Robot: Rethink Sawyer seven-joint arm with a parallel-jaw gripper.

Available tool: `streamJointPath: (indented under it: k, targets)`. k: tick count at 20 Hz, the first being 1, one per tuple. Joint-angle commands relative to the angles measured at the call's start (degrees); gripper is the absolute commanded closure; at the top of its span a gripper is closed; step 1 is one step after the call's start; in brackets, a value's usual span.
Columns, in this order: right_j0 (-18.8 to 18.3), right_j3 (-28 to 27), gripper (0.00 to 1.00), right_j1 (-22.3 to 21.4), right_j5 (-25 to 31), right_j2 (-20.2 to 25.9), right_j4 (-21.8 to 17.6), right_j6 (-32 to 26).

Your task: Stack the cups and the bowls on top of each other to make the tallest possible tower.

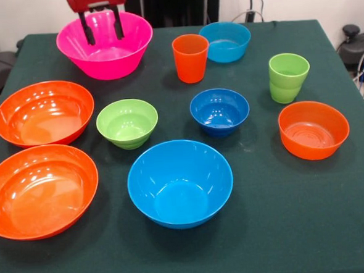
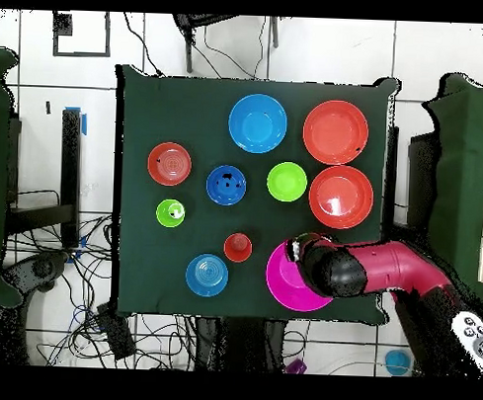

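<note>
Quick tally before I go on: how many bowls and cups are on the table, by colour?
Orange: 4, three bowls, one cup
Blue: 3 bowls
Green: 1 bowl, plus one single cup
Pink: 1 bowl
Total: 10

In the overhead view the arm [image 2: 381, 269] hides much of the pink bowl [image 2: 282, 283].

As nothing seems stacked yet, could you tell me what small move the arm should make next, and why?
Probably carry the open tool right and toward the front camera, off the pink bowl's middle. Its two fingers are apart and already hang over that bowl, while every other bowl stands separately on the table, so moving toward a first grasp looks like the natural step.
</note>
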Motion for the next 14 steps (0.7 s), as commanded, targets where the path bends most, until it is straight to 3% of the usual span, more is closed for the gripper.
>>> streamJointPath:
  k: [1, 14]
  targets:
    - [3.5, -3.4, 0.0, 7.4, -3.7, -1.5, -7.6, -5.7]
    - [4.1, -1.8, 0.0, 12.5, -8.9, -1.9, -10.8, -1.8]
